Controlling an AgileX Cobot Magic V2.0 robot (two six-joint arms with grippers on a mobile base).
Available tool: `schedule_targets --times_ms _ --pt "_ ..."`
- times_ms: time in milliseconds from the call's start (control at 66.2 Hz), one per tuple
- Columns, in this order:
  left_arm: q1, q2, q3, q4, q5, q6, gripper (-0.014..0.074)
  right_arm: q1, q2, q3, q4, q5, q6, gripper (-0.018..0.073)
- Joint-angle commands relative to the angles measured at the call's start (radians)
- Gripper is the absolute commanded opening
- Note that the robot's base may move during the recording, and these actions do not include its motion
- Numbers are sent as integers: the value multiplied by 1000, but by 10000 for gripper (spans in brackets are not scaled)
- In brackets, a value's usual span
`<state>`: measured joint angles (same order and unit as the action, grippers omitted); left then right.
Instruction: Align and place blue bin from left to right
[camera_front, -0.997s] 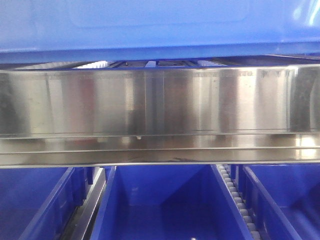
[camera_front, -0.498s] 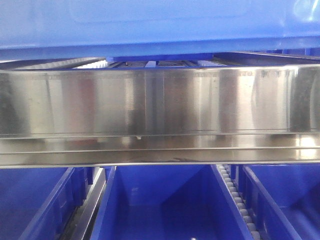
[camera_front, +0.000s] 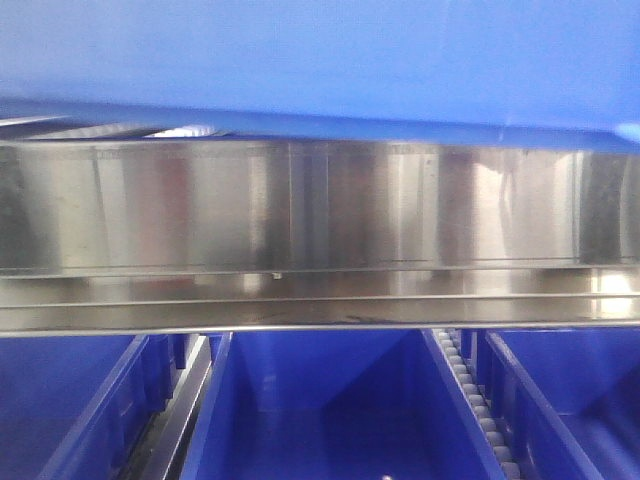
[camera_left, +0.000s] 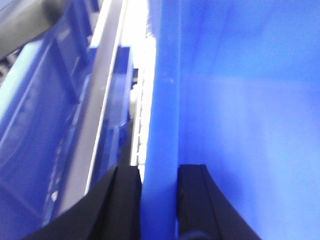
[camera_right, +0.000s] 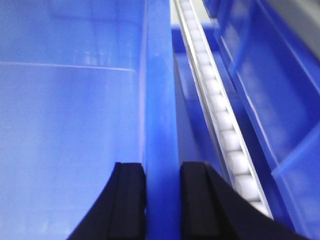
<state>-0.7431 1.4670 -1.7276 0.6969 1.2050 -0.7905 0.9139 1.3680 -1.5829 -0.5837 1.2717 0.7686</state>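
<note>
**Bin gripped above the shelf rail, placement not yet done**

A brushed steel shelf rail (camera_front: 320, 230) is spanning the front view, with darker bins (camera_front: 320, 410) sitting in rows below it. The blue bin (camera_front: 320, 60) is hanging just above the rail, filling the top of that view. The left tool (camera_left: 159, 172) is pinching one side wall between its black fingers; the right tool (camera_right: 162, 170) is pinching the opposite wall, beside a white roller track (camera_right: 220, 130). This looks like the carrying step. The next move is calling for both arms travelling together and level, so the bin settles square. No labels or writing are showing anywhere.
</note>
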Motion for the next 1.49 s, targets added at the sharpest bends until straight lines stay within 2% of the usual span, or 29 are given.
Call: schedule_targets --times_ms 0,347,619,997,1404,1480 --pt "-30 -4 -13 -36 -150 -29 -111 25 -6 -9 36 -317 0 -70" --pt "-30 -4 -13 -51 -71 -14 -111 25 -6 -9 22 -383 0 -70" --pt "-30 -4 -13 -49 -71 -14 -111 25 -6 -9 -37 -418 0 -70" --pt "-30 -4 -13 -66 -68 9 -111 25 -6 -9 -48 -512 0 -70" --pt "-30 -4 -13 -62 -68 9 -111 25 -6 -9 -48 -485 0 -70" --pt "-30 -4 -13 -57 -68 9 -111 25 -6 -9 -48 -436 0 -70"
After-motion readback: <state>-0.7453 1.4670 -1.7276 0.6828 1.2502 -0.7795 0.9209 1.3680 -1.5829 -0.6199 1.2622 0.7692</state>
